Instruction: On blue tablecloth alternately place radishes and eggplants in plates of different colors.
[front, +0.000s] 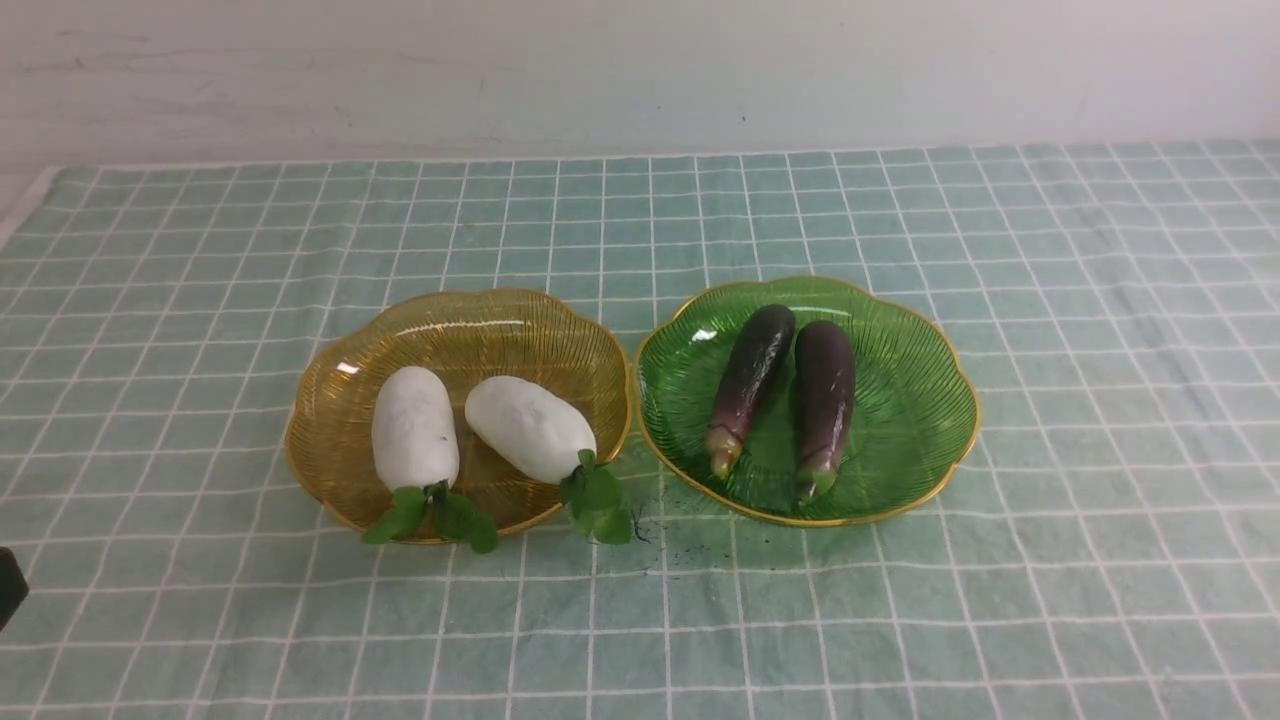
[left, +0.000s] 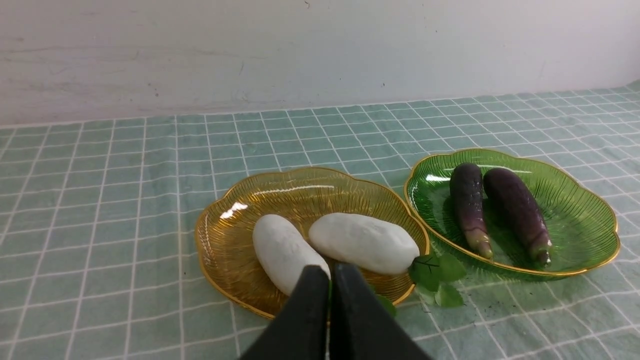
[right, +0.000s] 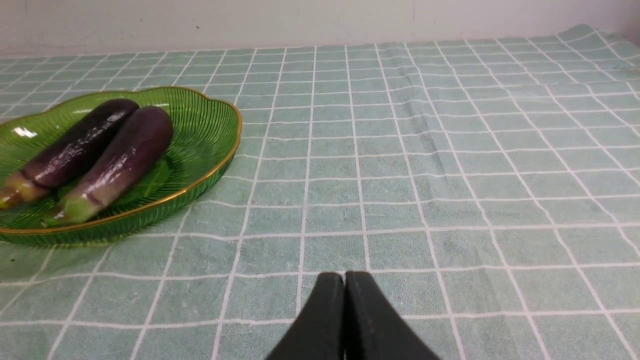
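Two white radishes (front: 415, 428) (front: 528, 428) lie side by side in the amber plate (front: 330, 420), their green leaves hanging over its near rim. Two dark purple eggplants (front: 752, 385) (front: 824, 400) lie in the green plate (front: 920, 400) to its right, stem tips toward me. Both plates sit on the blue tablecloth (front: 1100, 300). My left gripper (left: 331, 272) is shut and empty, hovering short of the amber plate (left: 220, 250) and the radishes (left: 282, 250) (left: 365, 242). My right gripper (right: 345, 280) is shut and empty over bare cloth, right of the green plate (right: 210, 125) with its eggplants (right: 75, 147) (right: 125, 160).
A pale wall (front: 640, 70) runs along the cloth's far edge. The cloth's left edge (front: 25, 205) shows at the far left. Small dark specks (front: 690, 540) dot the cloth between the plates' near rims. A dark bit of the left arm (front: 8, 585) shows at the frame's left edge.
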